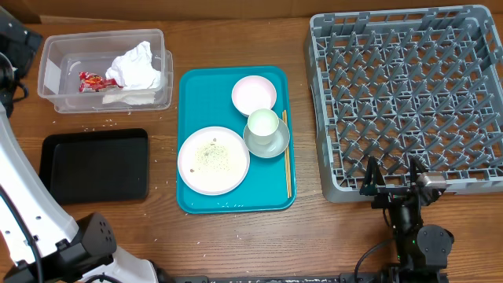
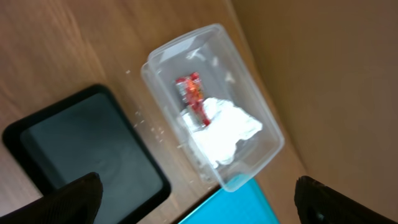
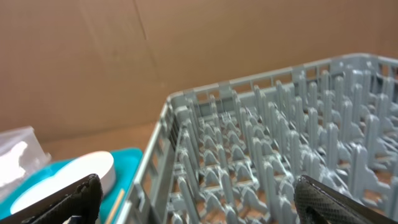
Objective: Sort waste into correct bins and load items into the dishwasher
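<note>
Napkins (image 2: 227,134), crumpled white paper, sit with a glossy red-and-white wrapper (image 2: 191,93) inside the clear rectangular tub (image 2: 214,46), just ahead of the left gripper (image 2: 208,202); its dark fingers spread wide, nothing between. Matte black tray (image 2: 81,149), rounded corners, beside tub. Right gripper (image 3: 202,202) likewise spread, empty, at near wall of grey pegged rack (image 3: 280,143). To its left, teal tray (image 1: 189,86): round white plate (image 1: 213,159), rice-specked; pink plate (image 1: 254,93); white cup (image 1: 263,122) in grey-green bowl (image 1: 273,147); thin wooden chopsticks (image 1: 287,157).
</note>
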Controlling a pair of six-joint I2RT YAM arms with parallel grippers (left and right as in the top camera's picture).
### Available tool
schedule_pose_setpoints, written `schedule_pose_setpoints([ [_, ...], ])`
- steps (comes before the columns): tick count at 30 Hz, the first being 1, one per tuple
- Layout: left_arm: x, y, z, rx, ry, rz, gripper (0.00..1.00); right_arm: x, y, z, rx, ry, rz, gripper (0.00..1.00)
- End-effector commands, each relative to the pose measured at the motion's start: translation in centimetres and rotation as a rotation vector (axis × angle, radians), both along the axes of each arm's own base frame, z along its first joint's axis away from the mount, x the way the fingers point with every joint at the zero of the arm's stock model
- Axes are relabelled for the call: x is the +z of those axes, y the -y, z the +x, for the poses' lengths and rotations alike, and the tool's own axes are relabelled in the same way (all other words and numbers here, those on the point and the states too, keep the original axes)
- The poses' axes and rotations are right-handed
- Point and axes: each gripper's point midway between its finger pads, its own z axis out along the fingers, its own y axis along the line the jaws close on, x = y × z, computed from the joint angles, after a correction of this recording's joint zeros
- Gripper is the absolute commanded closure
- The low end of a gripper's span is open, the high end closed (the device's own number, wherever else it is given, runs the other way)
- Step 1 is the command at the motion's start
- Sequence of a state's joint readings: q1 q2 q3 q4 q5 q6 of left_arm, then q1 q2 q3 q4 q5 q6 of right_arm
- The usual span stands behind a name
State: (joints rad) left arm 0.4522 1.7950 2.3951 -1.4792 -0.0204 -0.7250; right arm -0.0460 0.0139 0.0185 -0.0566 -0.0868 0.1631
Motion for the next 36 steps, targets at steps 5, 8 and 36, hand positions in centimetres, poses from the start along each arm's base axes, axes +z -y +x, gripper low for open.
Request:
schedule_pose_setpoints([
  [5, -1.2, -0.6, -0.3, 0.011, -0.059, 0.013, 0.0, 1.3, -3.8, -0.7, 0.234, 0.026, 0.219, 0.0],
  [8, -1.2, -0.6, -0.4, 0.013, -0.063, 0.014, 0.0, 0.6, -3.0, -0.5, 0.185, 0.001, 0.222, 0.0],
  [36, -1.3, -0.6, -0.5, 0.015, -0.068, 0.014, 0.0, -0.4, -2.2, -0.3, 0.129, -0.036, 0.229, 0.0],
])
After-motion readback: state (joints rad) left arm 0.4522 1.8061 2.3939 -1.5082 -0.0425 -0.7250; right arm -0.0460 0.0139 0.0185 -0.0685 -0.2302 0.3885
